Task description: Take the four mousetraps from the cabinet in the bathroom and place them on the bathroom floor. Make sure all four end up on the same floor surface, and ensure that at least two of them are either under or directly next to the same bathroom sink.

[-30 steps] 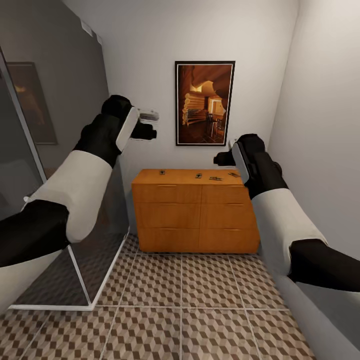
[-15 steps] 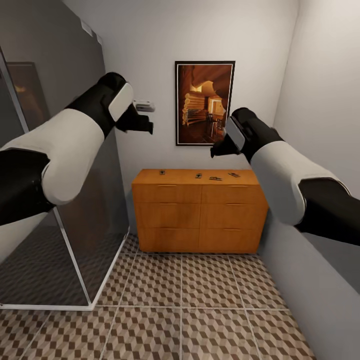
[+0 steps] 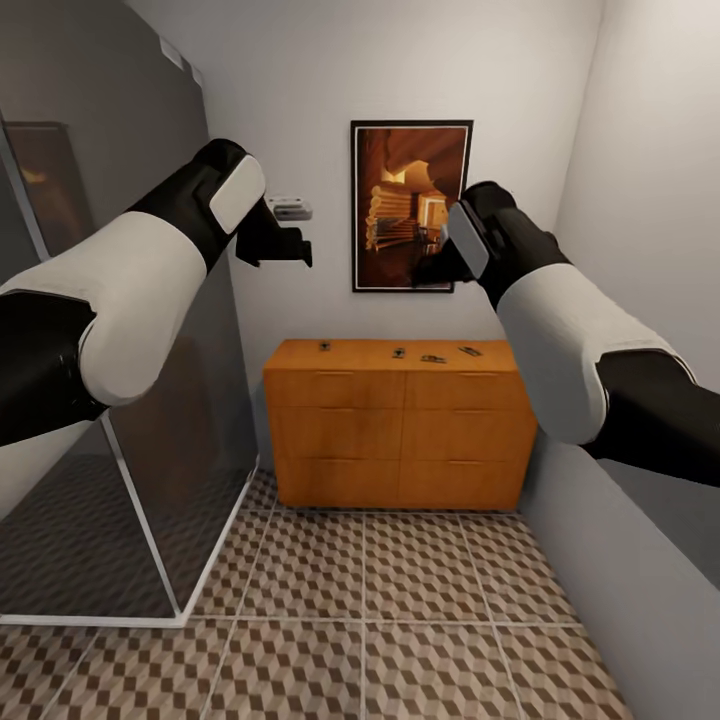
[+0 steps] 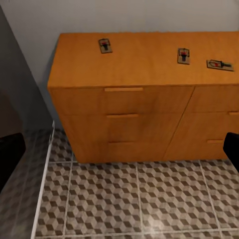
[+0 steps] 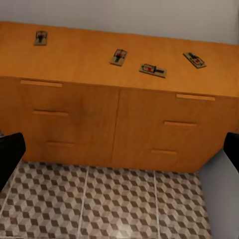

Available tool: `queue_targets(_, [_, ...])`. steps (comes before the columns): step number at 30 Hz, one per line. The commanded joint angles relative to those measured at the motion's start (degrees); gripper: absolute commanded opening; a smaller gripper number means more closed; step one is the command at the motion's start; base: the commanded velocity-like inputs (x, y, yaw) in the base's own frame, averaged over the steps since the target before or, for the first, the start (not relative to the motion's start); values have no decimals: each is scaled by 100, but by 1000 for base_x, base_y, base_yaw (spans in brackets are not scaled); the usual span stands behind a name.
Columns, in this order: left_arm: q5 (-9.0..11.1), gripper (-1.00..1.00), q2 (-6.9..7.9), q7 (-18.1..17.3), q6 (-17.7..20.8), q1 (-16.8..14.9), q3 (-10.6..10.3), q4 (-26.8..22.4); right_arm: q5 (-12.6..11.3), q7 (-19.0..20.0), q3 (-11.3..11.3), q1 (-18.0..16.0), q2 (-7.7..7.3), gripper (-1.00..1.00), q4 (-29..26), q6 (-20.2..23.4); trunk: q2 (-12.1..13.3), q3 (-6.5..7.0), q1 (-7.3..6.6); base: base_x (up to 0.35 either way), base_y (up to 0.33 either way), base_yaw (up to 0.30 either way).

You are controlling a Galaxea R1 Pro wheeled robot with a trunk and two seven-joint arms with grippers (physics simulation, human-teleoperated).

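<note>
Four mousetraps lie on top of the cabinet (image 3: 400,425) while both arms hang raised in front of it.

In the right wrist view the mousetraps sit spread along the cabinet top: one (image 5: 41,37) alone toward one end, then one (image 5: 118,56), one (image 5: 152,70) just beside it, and the last (image 5: 194,59) toward the other end. The left tool (image 3: 292,245) and the right tool (image 3: 428,272) are both held high, well above the cabinet and apart from it, and neither has hold of anything. Each wrist view shows its dark fingertips (image 4: 10,157) (image 5: 10,157) at opposite edges of the picture, spread wide. The bathroom floor (image 3: 400,600) with its cube-pattern tiles stretches before the cabinet. A framed picture (image 3: 410,205) hangs on the wall above, and a smoked glass panel (image 3: 150,440) stands to the left.
</note>
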Motion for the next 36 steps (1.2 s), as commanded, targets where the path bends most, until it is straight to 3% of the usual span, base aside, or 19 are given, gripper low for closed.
queue_targets(1, [65, 100, 3, 38, 18, -4, -45, -5, -6, -24, -12, -3, 4, 100, -28, 19, -3, -7, 2, 246, 56, 0])
queue_targets(36, [99, 100, -17, 42, 18, -6, -38, 2, -6, 5, 12, 3, 4, 100, -115, 19, -3, -7, 2, 326, 23, 0])
